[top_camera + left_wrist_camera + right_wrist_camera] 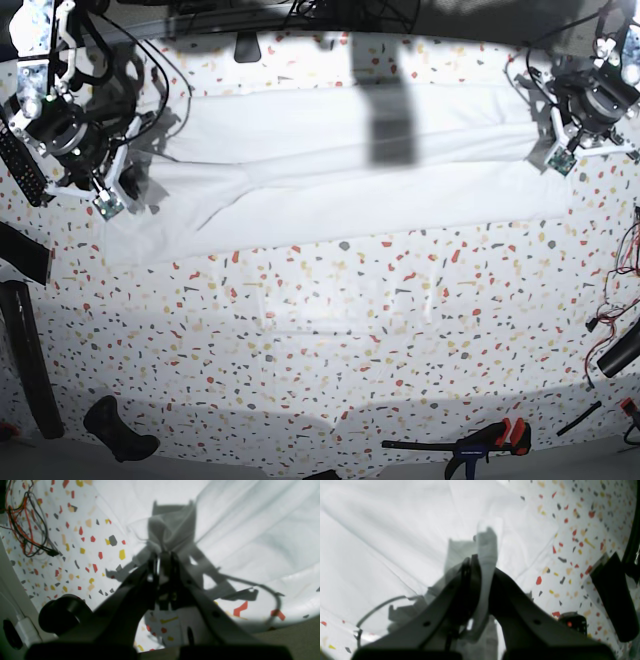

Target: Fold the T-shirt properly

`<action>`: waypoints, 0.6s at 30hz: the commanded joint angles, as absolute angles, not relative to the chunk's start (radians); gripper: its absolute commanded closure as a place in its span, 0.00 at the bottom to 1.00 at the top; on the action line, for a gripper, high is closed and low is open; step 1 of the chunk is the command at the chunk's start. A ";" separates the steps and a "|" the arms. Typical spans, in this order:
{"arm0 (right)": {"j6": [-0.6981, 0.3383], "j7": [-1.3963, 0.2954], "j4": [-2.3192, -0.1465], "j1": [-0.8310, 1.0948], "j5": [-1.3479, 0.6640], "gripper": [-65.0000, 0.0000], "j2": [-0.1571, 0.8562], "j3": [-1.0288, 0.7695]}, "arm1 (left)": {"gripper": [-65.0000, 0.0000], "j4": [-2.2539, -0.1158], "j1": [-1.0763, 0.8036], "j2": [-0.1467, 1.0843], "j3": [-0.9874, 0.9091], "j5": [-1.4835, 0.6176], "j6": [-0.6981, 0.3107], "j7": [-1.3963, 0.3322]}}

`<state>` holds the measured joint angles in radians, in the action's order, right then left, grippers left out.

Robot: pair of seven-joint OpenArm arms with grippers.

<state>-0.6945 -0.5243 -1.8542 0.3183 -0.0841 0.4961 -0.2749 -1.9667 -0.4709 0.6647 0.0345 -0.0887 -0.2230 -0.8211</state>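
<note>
Left gripper [163, 557], low centre of its wrist view, jaws clamped on a bunched fold of the T-shirt [250, 530]. Right gripper [482, 562] likewise pinches a strip of cloth. In the base view the T-shirt [330, 190] stretches across the upper table [330, 340], between both arms.

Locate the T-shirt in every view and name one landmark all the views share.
Left wrist: T-shirt fills the upper right, a bunch pinched in the left gripper.
Right wrist: it fills the left and top, a strip pinched in the right gripper.
Base: a long band across the upper middle.
Shared landmark: the speckled tabletop.
</note>
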 commanded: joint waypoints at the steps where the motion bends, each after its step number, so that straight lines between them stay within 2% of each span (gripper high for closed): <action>1: -0.698 -0.511 -1.872 0.313 -0.089 1.00 0.512 -0.284 | 1.00 -1.982 -0.471 0.679 0.025 -0.071 -0.212 -0.818; 8: -0.698 -0.540 -1.871 0.313 -0.089 1.00 0.513 -0.284 | 1.00 -1.982 -0.471 0.679 0.025 -0.067 -0.212 -0.818; 9: -0.698 -0.540 -1.871 0.313 -0.089 0.91 0.513 -0.284 | 0.99 -1.982 -0.471 0.679 0.025 -0.062 -0.212 -0.820; 12: -0.698 -0.560 -1.871 0.313 -0.081 0.68 0.513 -0.284 | 0.66 -1.982 -0.471 0.679 0.025 -0.007 -0.197 -0.849; 14: -0.687 -0.571 -1.871 0.313 -0.056 0.63 0.513 -0.284 | 0.49 -1.982 -0.471 0.680 0.025 0.031 -0.134 -0.880; 16: -0.614 -0.578 -1.871 0.313 -0.008 0.63 0.513 -0.284 | 0.42 -1.982 -0.471 0.680 0.025 0.086 -0.078 -0.920; 18: -0.540 -0.579 -1.871 0.313 0.065 0.63 0.513 -0.284 | 0.42 -1.982 -0.471 0.680 0.025 0.147 -0.029 -0.962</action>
